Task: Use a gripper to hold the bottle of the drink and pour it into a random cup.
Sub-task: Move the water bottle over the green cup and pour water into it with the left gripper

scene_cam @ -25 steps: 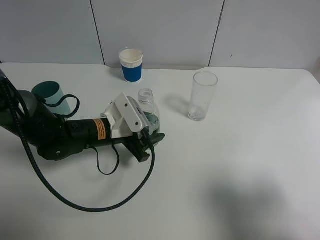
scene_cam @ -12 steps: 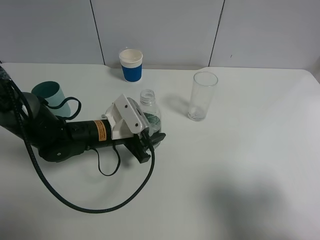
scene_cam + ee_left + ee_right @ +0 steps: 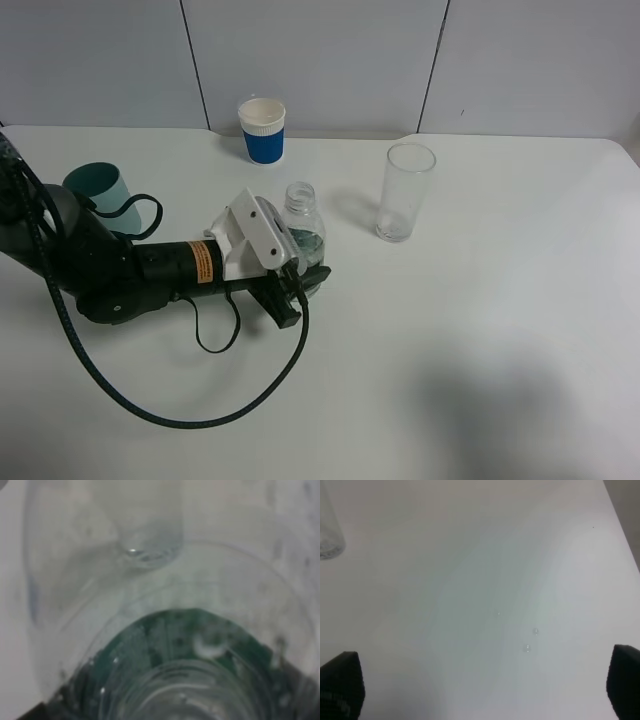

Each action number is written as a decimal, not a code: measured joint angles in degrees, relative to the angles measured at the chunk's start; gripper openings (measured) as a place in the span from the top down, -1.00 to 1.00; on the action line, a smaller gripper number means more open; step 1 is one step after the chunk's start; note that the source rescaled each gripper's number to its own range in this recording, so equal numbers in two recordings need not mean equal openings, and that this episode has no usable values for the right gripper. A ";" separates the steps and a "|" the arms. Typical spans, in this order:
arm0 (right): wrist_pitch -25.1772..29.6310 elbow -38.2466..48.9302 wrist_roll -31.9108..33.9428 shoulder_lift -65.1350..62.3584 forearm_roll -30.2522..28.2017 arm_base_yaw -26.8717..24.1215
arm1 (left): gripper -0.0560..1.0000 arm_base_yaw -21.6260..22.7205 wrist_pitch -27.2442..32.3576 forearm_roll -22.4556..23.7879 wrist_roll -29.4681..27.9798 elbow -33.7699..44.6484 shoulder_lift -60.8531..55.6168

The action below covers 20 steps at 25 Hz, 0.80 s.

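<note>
The bottle of the drink (image 3: pixel 301 214) stands upright on the white table, left of the middle: clear plastic, dark green label, open ribbed neck. My left gripper (image 3: pixel 302 285) reaches in from the left, lying low, and its black jaws are shut on the bottle's lower body. In the left wrist view the bottle (image 3: pixel 175 645) fills the picture, very close. The teal-green cup (image 3: pixel 98 188) stands at the far left, behind the left arm. My right gripper (image 3: pixel 482 687) hovers open over bare table with nothing between its fingertips (image 3: pixel 340 687); the exterior high view does not show it.
A blue-and-white paper cup (image 3: pixel 263 130) stands at the back by the wall. A tall clear glass (image 3: pixel 405 192) stands right of the bottle, its base also in the right wrist view (image 3: pixel 327 535). A black cable (image 3: pixel 200 410) loops on the table in front of the left arm.
The left jaws have closed on the bottle, and the bottle has shifted slightly to the right. The arm has barely moved.
</note>
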 joint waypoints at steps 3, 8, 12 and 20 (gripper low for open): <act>0.00 0.00 0.00 0.00 0.00 0.00 | 0.89 0.97 1.56 -0.07 -0.22 0.00 -1.30; 0.00 0.00 0.00 0.00 0.00 0.00 | 0.89 3.11 7.50 -1.31 -3.33 0.05 -5.99; 0.00 0.00 0.00 0.00 0.00 0.00 | 0.89 4.47 13.94 -1.43 -7.14 0.10 -9.92; 0.00 0.00 0.00 0.00 0.00 0.00 | 0.89 4.51 24.94 -2.62 -10.97 0.21 -19.51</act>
